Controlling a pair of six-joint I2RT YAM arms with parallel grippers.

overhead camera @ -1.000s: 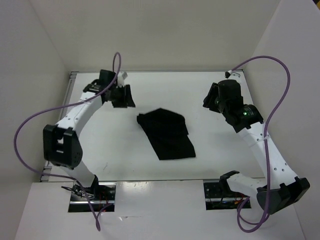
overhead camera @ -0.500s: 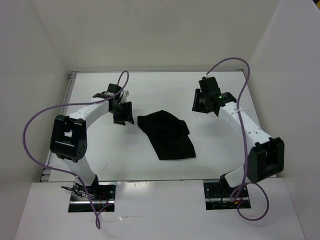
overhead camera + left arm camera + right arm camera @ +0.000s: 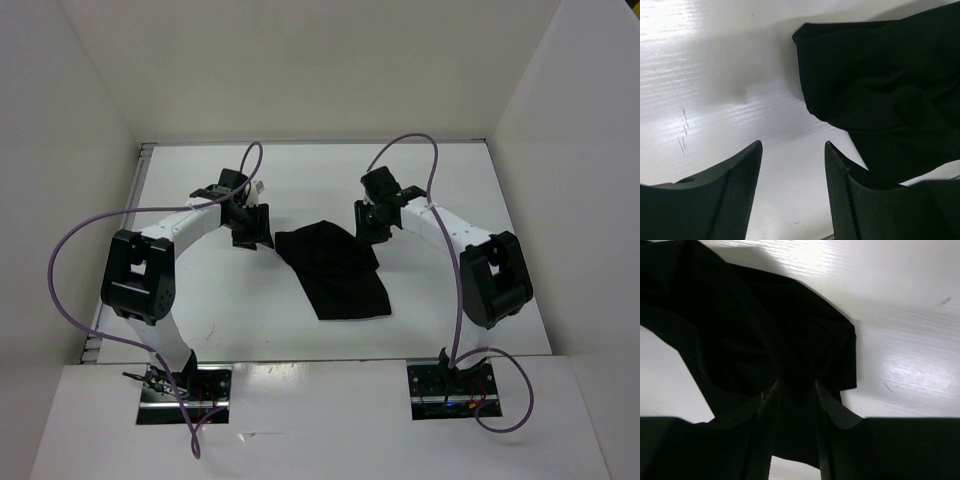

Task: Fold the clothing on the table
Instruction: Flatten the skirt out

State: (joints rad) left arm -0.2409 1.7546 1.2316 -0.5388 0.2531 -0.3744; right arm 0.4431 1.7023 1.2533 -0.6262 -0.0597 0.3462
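The clothing (image 3: pixel 335 265) is a black garment lying bunched in the middle of the white table (image 3: pixel 220 310). My left gripper (image 3: pixel 250 232) hovers just left of its far left corner. In the left wrist view that gripper (image 3: pixel 793 145) is open over bare table, with the clothing (image 3: pixel 880 85) to its right. My right gripper (image 3: pixel 372 228) is low at the garment's far right corner. In the right wrist view its fingers (image 3: pixel 795 385) stand a little apart, straddling a fold of the clothing (image 3: pixel 765 340).
White walls enclose the table on the left, back and right. Purple cables (image 3: pixel 75 250) loop off both arms. The arm bases (image 3: pixel 180 385) are mounted at the near edge.
The right arm has swung left and down from the far right onto the garment's far right corner, and its jaws have narrowed. The left gripper dropped closer to the garment's left corner.
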